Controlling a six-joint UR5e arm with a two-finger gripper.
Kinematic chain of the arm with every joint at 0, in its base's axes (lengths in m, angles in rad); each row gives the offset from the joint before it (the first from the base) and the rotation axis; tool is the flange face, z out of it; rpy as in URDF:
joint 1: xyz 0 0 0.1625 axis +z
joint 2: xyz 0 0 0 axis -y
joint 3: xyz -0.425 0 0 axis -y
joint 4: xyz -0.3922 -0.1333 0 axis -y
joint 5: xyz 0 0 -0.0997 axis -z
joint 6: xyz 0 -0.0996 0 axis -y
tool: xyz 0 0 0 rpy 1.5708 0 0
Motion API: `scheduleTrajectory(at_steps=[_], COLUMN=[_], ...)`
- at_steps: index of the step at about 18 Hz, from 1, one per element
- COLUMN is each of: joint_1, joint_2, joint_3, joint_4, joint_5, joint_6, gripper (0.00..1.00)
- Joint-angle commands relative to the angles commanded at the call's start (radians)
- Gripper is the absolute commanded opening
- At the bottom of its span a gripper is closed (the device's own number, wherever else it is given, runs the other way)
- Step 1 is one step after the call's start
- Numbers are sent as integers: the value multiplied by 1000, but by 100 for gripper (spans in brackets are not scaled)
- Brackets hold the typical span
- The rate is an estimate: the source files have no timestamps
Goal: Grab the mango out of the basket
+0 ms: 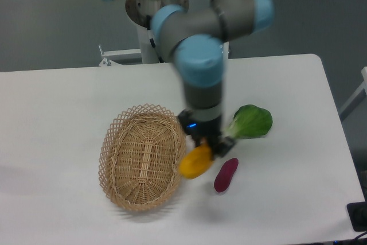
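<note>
Yellow-orange and smooth, the mango [195,162] sits right under the gripper [207,148], just below centre of the frame, and you can see the dark fingers closed on its upper end, though motion blur softens the exact contact. Your fruit is already out of the basket [142,156]: it hangs beside the right-hand rim, well above the lattice edge, not inside the bowl. It has air beneath it and hangs well clear of the white table [57,101].

Judging by that, the grasp and the removal look done, and the fruit is already lifted well clear of the rim.

Moving outward, a purple sweet potato [226,174] lies just right of the mango, and a green leafy vegetable [251,121] rests further up and to the right. The basket itself looks bare inside.
</note>
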Motion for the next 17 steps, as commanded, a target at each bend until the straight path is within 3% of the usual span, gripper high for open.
scheduleTrajectory(at_steps=[7,17], joint_1=[143,157], joint_2=[14,15], joint_3=[0,2], joint_4=[-41,-41], joint_5=[-3,-2], joint_6=[287,304], gripper=[37,37])
